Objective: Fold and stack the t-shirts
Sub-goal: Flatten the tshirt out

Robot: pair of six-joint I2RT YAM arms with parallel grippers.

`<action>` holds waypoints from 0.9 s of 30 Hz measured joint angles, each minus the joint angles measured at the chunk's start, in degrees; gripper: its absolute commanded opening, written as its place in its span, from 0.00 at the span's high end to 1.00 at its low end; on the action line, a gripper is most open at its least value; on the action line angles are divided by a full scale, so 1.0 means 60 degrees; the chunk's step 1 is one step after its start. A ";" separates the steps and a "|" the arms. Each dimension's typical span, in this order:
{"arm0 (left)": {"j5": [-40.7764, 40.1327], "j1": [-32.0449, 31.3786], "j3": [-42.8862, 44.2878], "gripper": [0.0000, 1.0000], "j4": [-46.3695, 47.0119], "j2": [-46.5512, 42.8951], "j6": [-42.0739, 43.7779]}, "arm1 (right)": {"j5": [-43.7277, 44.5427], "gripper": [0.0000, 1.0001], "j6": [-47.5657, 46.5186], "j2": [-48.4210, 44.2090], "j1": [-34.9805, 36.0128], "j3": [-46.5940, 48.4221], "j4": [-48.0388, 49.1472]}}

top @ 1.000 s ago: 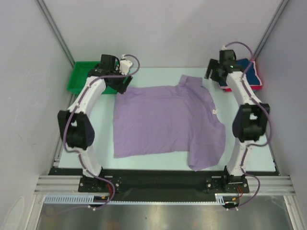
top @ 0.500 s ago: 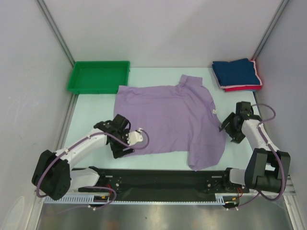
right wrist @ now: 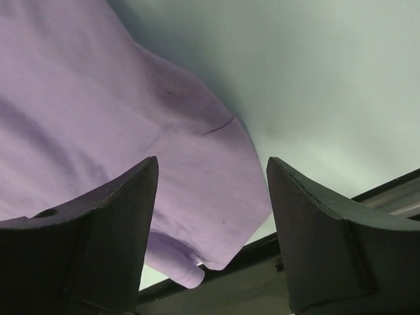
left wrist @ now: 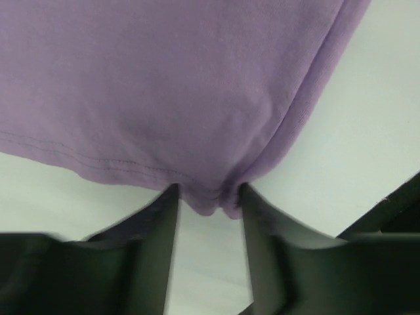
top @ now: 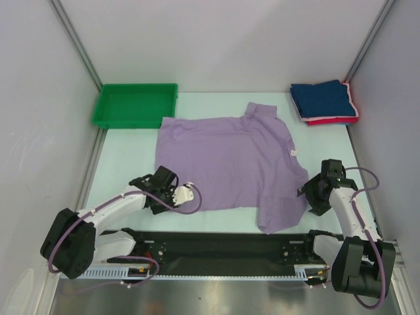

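1. The lavender t-shirt [top: 226,161] lies spread flat mid-table, hem to the left and collar to the right. One sleeve trails toward the near edge. The navy t-shirt [top: 323,98] sits folded on the pink-red t-shirt [top: 331,121] at the far right.
2. Your left gripper [left wrist: 207,197] is at the near hem corner. Its jaws are half-narrowed, with cloth bunched between the tips and a gap showing. Close fully and catch both layers before lifting.
3. Your right gripper [right wrist: 213,177] hangs wide open over the near sleeve. Lower it until cloth sits between the fingers, then pinch, so both ends rise together.
4. A second ago both arms reached far back, the left by the green tray [top: 134,105] and the right by the stack. Now both work the near edge, and the shirt has not shifted.
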 measured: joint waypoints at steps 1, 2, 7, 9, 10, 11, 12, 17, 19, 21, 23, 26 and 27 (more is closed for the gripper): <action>0.0015 0.0033 -0.0029 0.66 0.0051 -0.0022 -0.0018 | -0.0025 0.29 0.0062 0.0018 0.0007 -0.0109 0.0058; -0.0004 0.0080 -0.0091 0.71 0.0168 -0.0047 -0.0022 | -0.0087 0.33 0.0142 0.0047 0.0025 -0.0270 0.0135; -0.0022 0.0397 -0.0255 1.00 0.0412 -0.0302 0.0025 | -0.0510 0.61 0.0510 0.0124 0.0215 -0.1060 0.0597; -0.0029 0.0546 -0.0255 1.00 0.0474 -0.0430 0.0029 | -0.0637 0.81 0.0634 0.0098 0.0419 -0.1173 0.0885; -0.0029 0.0637 -0.0251 1.00 0.0495 -0.0492 0.0025 | -0.0714 0.88 0.0714 0.0098 0.0525 -0.1242 0.1053; -0.0040 0.0725 -0.0248 1.00 0.0503 -0.0539 0.0022 | -0.0747 1.00 0.0769 0.0095 0.0586 -0.1286 0.1155; -0.0055 0.0849 -0.0222 1.00 0.0492 -0.0576 0.0022 | -0.0747 1.00 0.0776 0.0095 0.0637 -0.1308 0.1198; -0.0102 0.1869 0.0368 1.00 0.0204 -0.0827 0.0025 | -0.0645 1.00 0.0659 -0.0124 0.0641 -0.1045 0.0776; -0.0091 0.2175 0.0750 0.99 -0.0033 -0.1060 0.0029 | -0.0641 1.00 0.0586 -0.0470 0.0637 -0.0565 0.0273; -0.0073 0.2350 0.1133 1.00 -0.0295 -0.1461 0.0025 | -0.0645 1.00 0.0561 -0.0933 0.0623 0.0117 -0.0240; -0.0036 0.2412 0.1392 1.00 -0.0568 -0.1927 0.0022 | -0.0681 1.00 0.0510 -0.1526 0.0623 0.0911 -0.0710; -0.0011 0.2539 0.1621 0.99 -0.1078 -0.2557 0.0018 | -0.0714 1.00 0.0397 -0.2226 0.0554 0.1832 -0.1341; -0.0029 0.2619 0.1661 0.99 -0.1209 -0.2699 0.0022 | -0.0761 1.00 0.0368 -0.2324 0.0514 0.2051 -0.1508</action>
